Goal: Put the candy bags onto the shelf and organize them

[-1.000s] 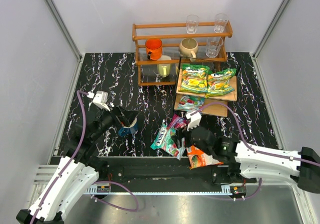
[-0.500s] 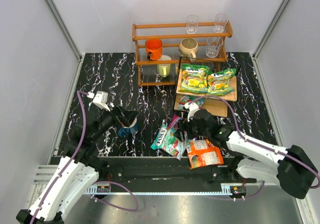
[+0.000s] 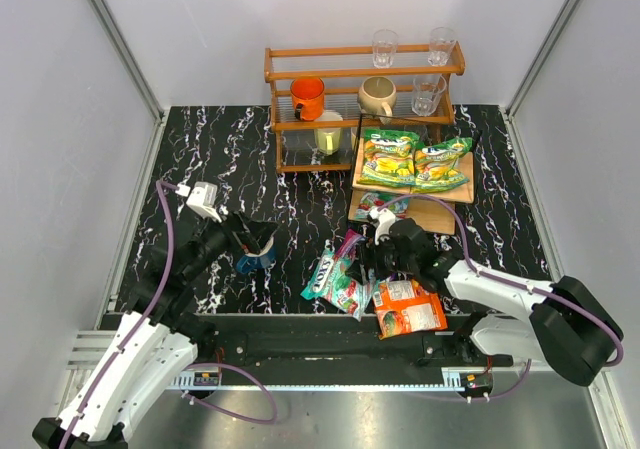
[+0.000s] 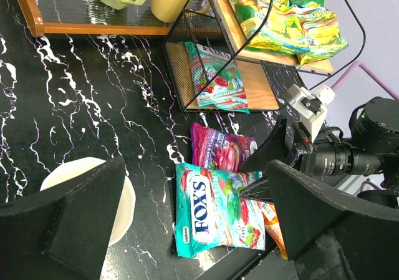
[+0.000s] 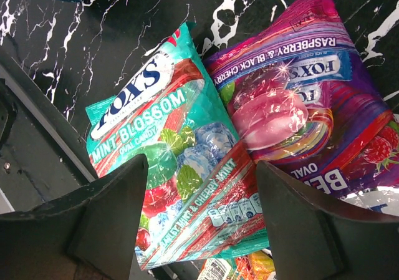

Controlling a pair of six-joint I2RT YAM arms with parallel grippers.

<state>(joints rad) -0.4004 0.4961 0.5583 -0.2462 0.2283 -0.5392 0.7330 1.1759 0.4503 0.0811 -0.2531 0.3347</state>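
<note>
Two green-yellow bags (image 3: 412,159) lie on the upper board of the pale wood shelf (image 3: 448,216), and a teal FOX'S bag (image 3: 380,206) lies on its lower board. On the table lie a second teal FOX'S bag (image 3: 333,279), a purple bag (image 3: 351,244) and an orange bag (image 3: 408,307). My right gripper (image 3: 368,264) is open just above the teal bag (image 5: 181,161) and the purple bag (image 5: 299,111), holding nothing. My left gripper (image 3: 262,237) is open and empty, and the teal bag (image 4: 212,208) shows between its fingers.
A blue-and-cream mug (image 3: 255,259) stands under my left gripper. The orange-brown rack (image 3: 360,69) with cups and glasses stands at the back, left of the shelf. A black wire frame (image 4: 187,49) surrounds the shelf. The near table edge lies just beyond the bags.
My right gripper has moved down over the teal and purple bags. The orange bag now lies uncovered. The left arm has not moved.
</note>
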